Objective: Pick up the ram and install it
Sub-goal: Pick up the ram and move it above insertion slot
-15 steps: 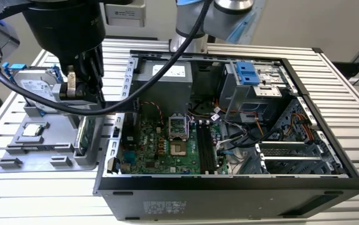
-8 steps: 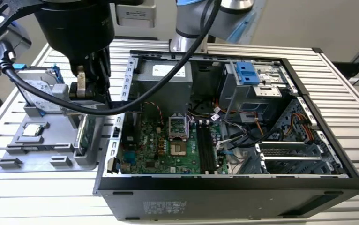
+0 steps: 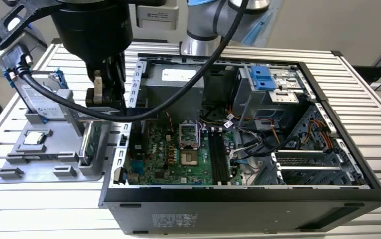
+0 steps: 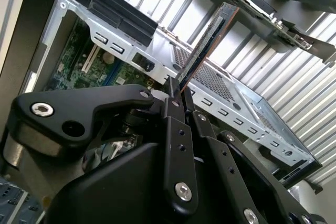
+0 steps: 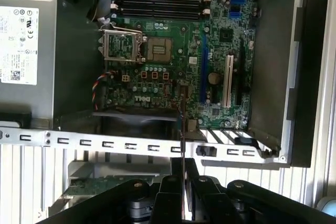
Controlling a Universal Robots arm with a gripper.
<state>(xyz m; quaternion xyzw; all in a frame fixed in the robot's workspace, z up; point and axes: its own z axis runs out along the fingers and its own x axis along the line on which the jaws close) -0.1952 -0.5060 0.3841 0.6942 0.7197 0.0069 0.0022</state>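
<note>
Ram (image 4: 209,43): lifted, clamped edgewise in gripper (image 4: 176,88) over case rim (image 5: 105,144); not yet seated in motherboard slots (image 5: 157,7)

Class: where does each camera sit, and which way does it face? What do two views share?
Exterior view: set apart, high, looking down into the open black computer case; the grey robot arm shows.
First wrist view: on the wrist, facing the green motherboard past the hand.
Second wrist view: on the wrist, looking along the hand.
Shared: hand gripping thin dark ram stick.
</note>
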